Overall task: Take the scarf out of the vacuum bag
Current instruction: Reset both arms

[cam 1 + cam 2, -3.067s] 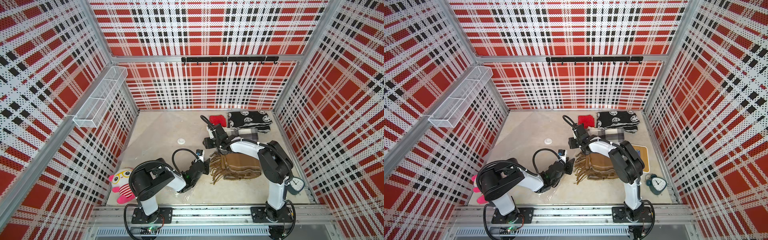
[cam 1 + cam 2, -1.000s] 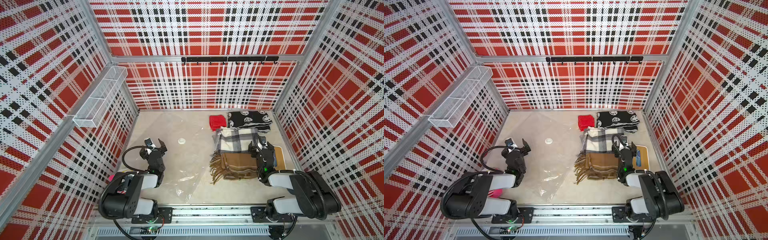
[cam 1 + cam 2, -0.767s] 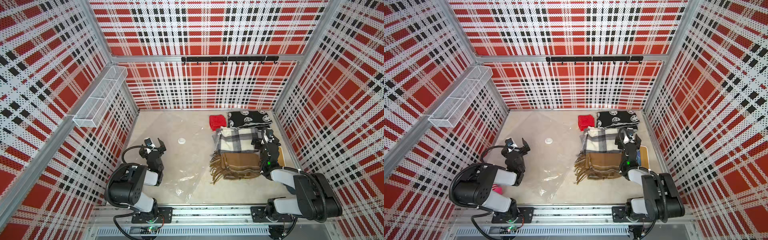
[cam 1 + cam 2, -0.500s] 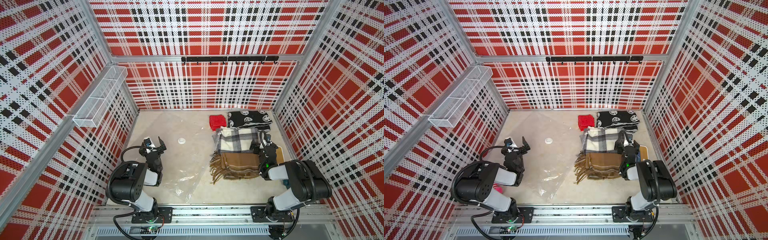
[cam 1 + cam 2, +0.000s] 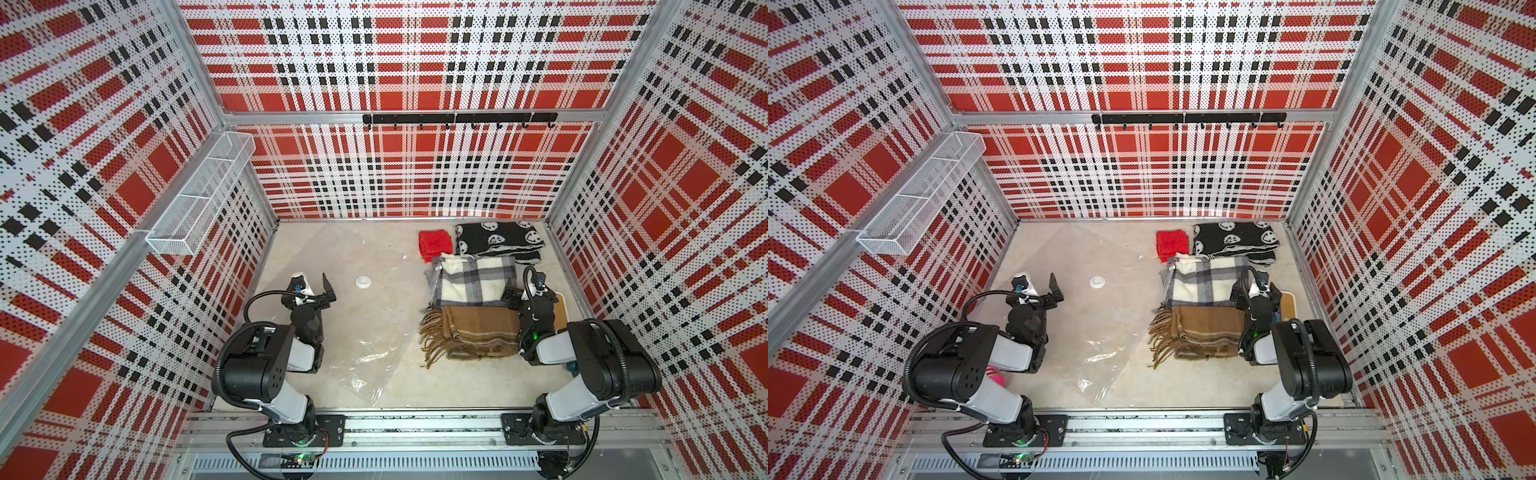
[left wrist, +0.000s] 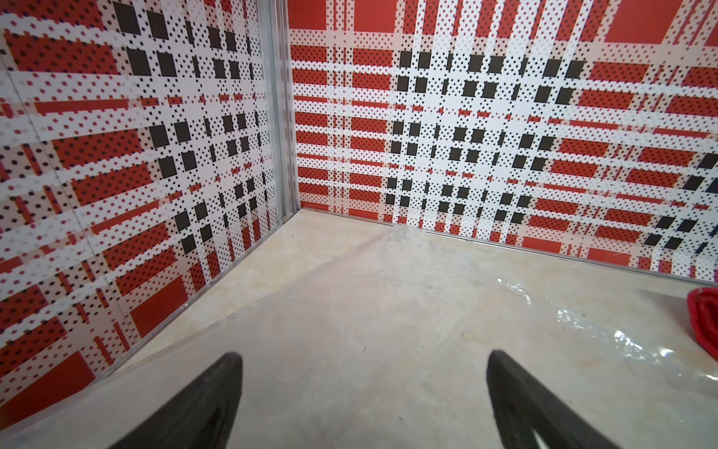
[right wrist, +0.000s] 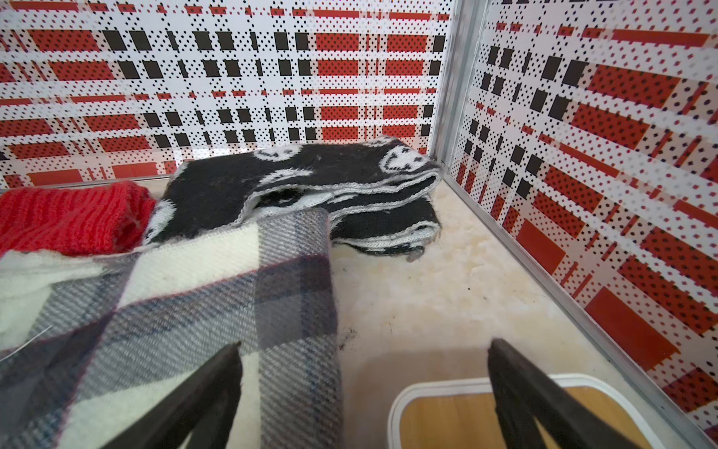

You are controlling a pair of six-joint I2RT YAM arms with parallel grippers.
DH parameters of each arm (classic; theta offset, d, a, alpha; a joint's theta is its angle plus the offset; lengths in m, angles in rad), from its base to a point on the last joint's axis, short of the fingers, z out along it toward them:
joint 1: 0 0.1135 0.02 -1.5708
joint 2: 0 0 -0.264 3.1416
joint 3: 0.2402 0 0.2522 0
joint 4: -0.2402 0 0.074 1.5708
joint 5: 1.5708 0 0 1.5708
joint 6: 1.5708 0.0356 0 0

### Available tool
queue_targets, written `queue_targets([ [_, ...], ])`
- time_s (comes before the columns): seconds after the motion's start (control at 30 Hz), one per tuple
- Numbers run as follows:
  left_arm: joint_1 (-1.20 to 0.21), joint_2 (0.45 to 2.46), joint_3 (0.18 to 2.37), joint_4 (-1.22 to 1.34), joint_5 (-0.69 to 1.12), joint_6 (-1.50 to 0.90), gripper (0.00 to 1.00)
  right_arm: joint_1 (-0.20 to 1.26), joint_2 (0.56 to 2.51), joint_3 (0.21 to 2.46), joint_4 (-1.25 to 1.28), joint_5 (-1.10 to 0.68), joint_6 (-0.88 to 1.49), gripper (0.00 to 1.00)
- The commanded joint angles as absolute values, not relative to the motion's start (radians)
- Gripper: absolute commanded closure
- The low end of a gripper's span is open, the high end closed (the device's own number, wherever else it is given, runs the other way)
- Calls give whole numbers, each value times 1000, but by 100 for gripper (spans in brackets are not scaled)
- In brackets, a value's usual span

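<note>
now left gripper (image 6: 364,353) and right gripper (image 7: 365,342) apart, empty, back off the plaid scarf (image 5: 473,280)

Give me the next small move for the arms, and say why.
Probably just settle both arms at rest and touch nothing. The plaid scarf lies outside the bag, which looks flat and empty, and the left gripper and right gripper both stand open, holding nothing.

**Ten things, seven kinds**

Centre: one vacuum bag (image 5: 365,340). Right: three scarves, namely plaid scarf (image 5: 473,280), brown scarf (image 5: 478,332) and black scarf (image 5: 496,241), plus one red knit piece (image 5: 434,243) and one tray (image 7: 447,383). Upper left: one wire basket (image 5: 199,195). Top: one hook rail (image 5: 457,118). Bottom: two robot arms (image 5: 257,365) (image 5: 602,365).
</note>
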State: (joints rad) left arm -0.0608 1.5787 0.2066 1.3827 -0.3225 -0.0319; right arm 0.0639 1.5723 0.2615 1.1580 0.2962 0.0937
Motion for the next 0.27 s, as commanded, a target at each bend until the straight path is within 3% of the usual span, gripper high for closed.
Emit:
queue_targets([
  [0.0,-53,1581,207,1417,-308,-15,2,72,1573,272,1198,320,73,0],
  [0.23,-54,1581,207,1416,-309,-15,2,58,1572,283,1169,263,72,0],
])
